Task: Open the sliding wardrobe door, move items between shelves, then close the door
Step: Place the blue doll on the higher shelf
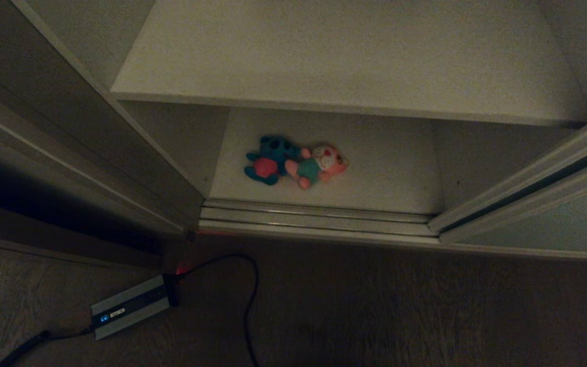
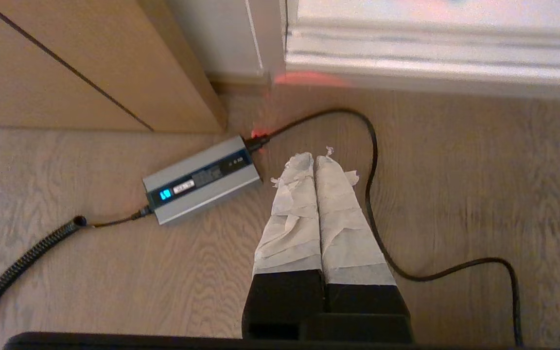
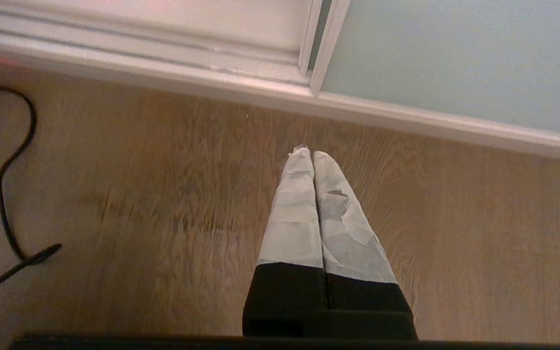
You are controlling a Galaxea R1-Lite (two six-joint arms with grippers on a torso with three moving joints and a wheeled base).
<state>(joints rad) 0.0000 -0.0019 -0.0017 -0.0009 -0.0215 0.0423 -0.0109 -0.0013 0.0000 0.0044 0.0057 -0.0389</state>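
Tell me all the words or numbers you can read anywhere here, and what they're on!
None can be read.
The grey power box on the wooden floor has a small white label and a lit blue mark, both too small and blurred to read.
The pink plush toy, the teal-blue plush toy and the sliding wardrobe door show no writing.

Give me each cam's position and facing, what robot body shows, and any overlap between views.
Head: high, tilted down into the open wardrobe; toys on the lower shelf; no robot body.
Left wrist: behind the shut left gripper, pointing at the floor, power brick and door track.
Right wrist: behind the shut right gripper, floor and sliding door.
Shared: brick in head and left wrist; door in head and right wrist.
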